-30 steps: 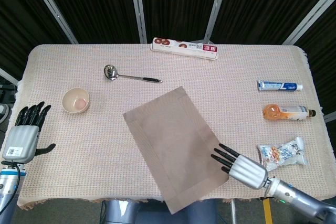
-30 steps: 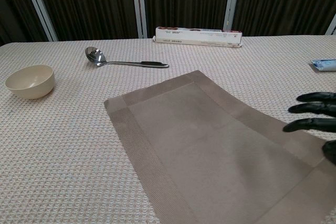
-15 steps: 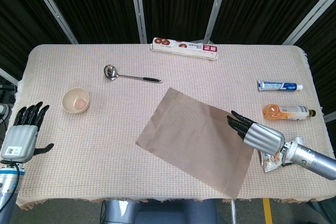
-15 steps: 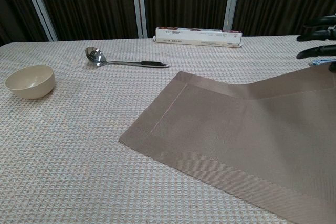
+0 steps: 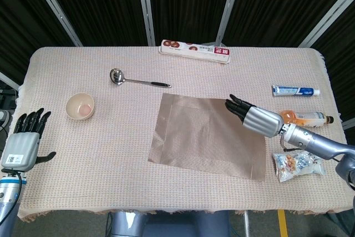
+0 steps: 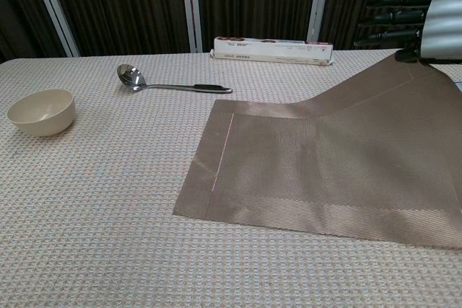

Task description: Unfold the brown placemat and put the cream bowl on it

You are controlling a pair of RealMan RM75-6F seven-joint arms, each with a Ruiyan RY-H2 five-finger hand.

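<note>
From the head view, the brown placemat (image 5: 208, 135) lies open in the middle of the table (image 5: 111, 137), a bit crooked. The right hand (image 5: 256, 118) is at the mat's far right corner. Its fingers (image 5: 236, 105) point out over the mat, and it seems to pinch that corner, though the pinch itself is hard to see. The cream bowl (image 5: 80, 106) sits well apart on the left side, near the ladle (image 5: 136, 79). The left hand (image 5: 23, 142) waits at the table's left edge with its fingers spread, holding nothing.

From the chest view, the placemat's right corner is lifted off the table, up to the right hand (image 6: 426, 19). The rest of the mat (image 6: 325, 171) lies down, with a soft bend where it rises. The bowl (image 6: 42, 111) stands upright, far from the mat. The left hand does not show here.

What could go wrong? If the right hand lets go too high, the corner could flop back and fold over. If it pulls sideways, the whole mat could slide toward the snack packet (image 5: 298, 162) and the orange bottle (image 5: 304, 118). Later the bowl has a long way to travel, so it could tip or slip from the hand.
</note>
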